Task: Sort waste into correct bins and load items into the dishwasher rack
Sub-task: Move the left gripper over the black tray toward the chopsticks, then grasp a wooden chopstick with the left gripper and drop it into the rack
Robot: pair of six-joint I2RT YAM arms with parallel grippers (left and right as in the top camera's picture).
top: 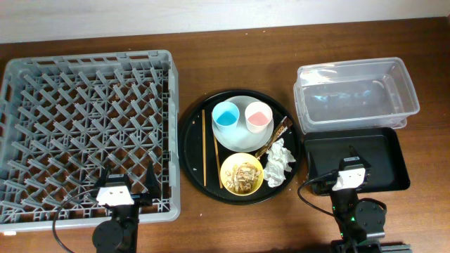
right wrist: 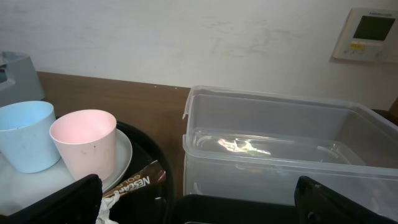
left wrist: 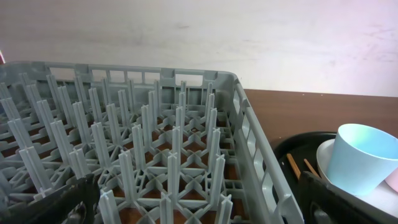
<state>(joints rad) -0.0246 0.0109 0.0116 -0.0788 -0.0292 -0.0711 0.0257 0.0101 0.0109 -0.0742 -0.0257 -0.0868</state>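
We see the dishwasher rack (top: 88, 133) at worktop (top: 239, 49) left, clear tub (top: 355, 95) at right, black tray (top: 380, 163) just before it, chopsticks (top: 204, 147) on the round tray (top: 191, 161), left side, long axis near-to-far, left end effector (top: 126, 181) and right end effector (right wrist: 205, 202) spread wide, empty.

A dark brown wood-grain surface (top: 232, 56) runs up to a plain off-white wall (right wrist: 186, 37) marked with faint scuffs. A small white control panel (right wrist: 368, 34) with a grey screen is mounted on that wall at the right. The light is soft and even.
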